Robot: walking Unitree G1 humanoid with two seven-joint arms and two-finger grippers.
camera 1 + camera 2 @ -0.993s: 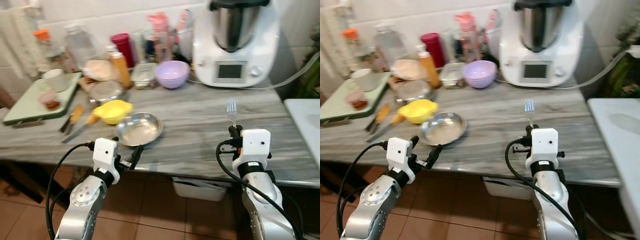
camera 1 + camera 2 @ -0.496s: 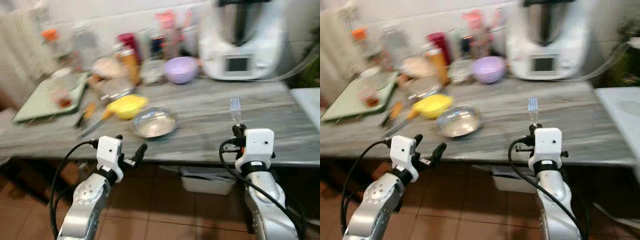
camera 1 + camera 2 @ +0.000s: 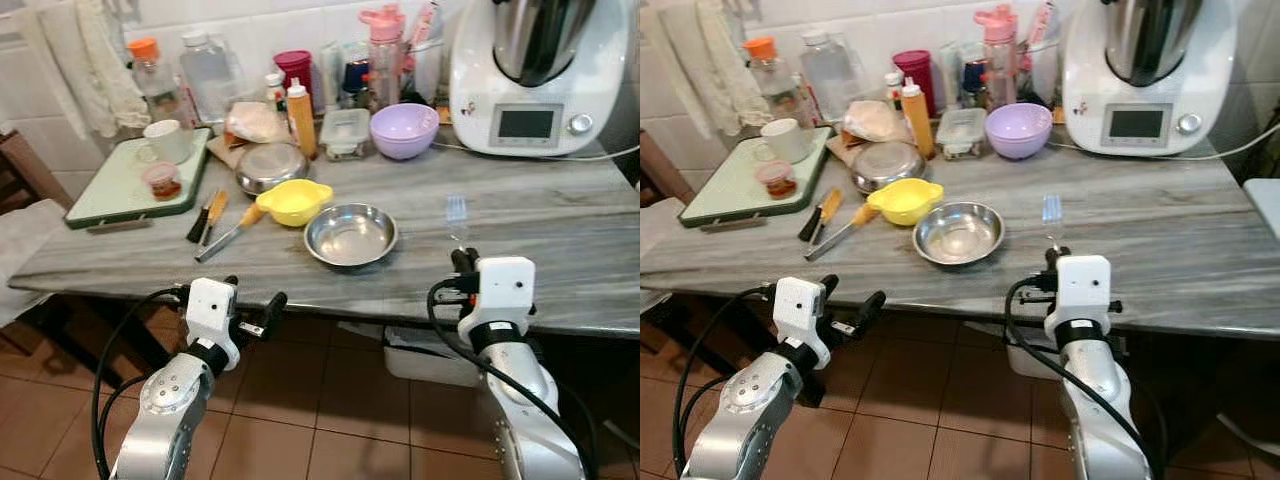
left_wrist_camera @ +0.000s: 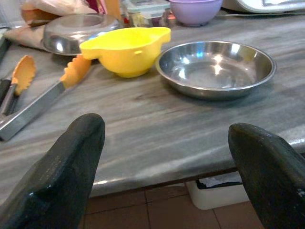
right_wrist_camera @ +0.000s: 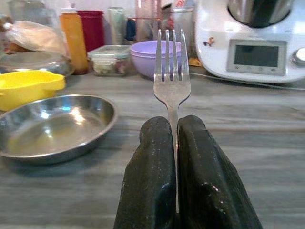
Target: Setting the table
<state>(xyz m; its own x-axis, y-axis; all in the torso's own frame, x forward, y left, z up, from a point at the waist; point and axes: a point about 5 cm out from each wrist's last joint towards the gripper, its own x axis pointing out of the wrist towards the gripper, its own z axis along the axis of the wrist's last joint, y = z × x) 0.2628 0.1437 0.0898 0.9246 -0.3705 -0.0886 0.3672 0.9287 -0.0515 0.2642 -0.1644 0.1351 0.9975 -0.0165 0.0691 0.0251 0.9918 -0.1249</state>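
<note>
My right gripper (image 3: 463, 264) is shut on the handle of a silver fork (image 3: 457, 213), held level with its tines pointing forward, over the front part of the grey marble counter (image 3: 560, 250). In the right wrist view the fork (image 5: 172, 78) sticks out from between the black fingers (image 5: 152, 162). My left gripper (image 3: 256, 305) is open and holds nothing; it is just in front of the counter's front edge. A shallow steel bowl (image 3: 351, 235) sits on the counter between the two arms, with a yellow bowl (image 3: 293, 201) to its left.
Orange-tipped tongs (image 3: 225, 238) lie left of the yellow bowl. A green tray (image 3: 120, 195) with a cup (image 3: 170, 140) stands at the far left. Bottles, a purple bowl (image 3: 404, 130) and a white kitchen machine (image 3: 540, 75) line the back wall. Brown tiled floor lies below.
The camera has shifted, so the counter now sits sharper and more to the right in view. The fork stays in my right gripper; the left gripper stays open.
</note>
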